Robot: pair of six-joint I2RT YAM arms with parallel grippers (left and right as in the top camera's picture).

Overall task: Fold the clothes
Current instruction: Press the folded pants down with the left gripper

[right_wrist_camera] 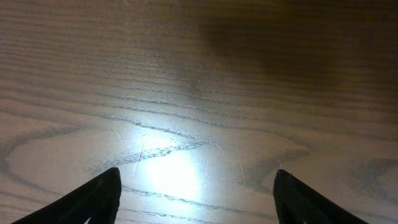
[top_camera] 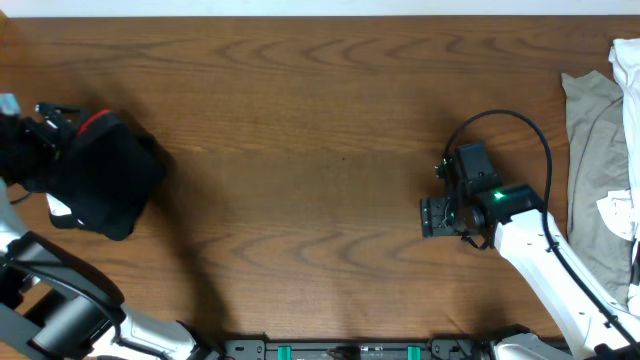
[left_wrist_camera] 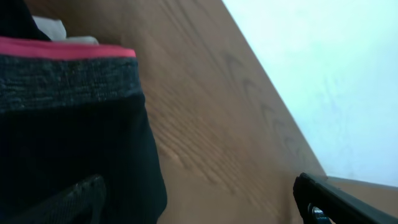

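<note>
Looking down from the overhead camera, the black pants [top_camera: 100, 178] lie as a compact folded bundle at the far left of the desk [top_camera: 320, 120]. A sliver of the red waistband [top_camera: 93, 122] shows at the bundle's top edge. The left jaws sit just beside its upper left corner, and from this height I cannot tell how they stand. At the far right edge a grey-beige top [top_camera: 592, 160] lies loose and rumpled. White garments [top_camera: 625, 62] lie on and beside it, and none of this heap is folded. The right jaws hang over bare wood in the right half of the desk, apart from the heap.

From the left wrist, the grey-and-red waistband [left_wrist_camera: 68, 74] fills the upper left, with black cloth below it. The left jaws are spread wide. One finger [left_wrist_camera: 78, 198] shows against the black cloth and the other [left_wrist_camera: 333, 200] is far over by the desk's edge. Nothing is pinched.

From the right wrist, only wood grain shows between the two dark fingers [right_wrist_camera: 93, 199]. The right jaws are spread and hold nothing.

By my reading, the pants are finished, set aside with no grip on them. What is left is the heap on the right: each piece has to be drawn onto open desk, flattened and folded.
</note>
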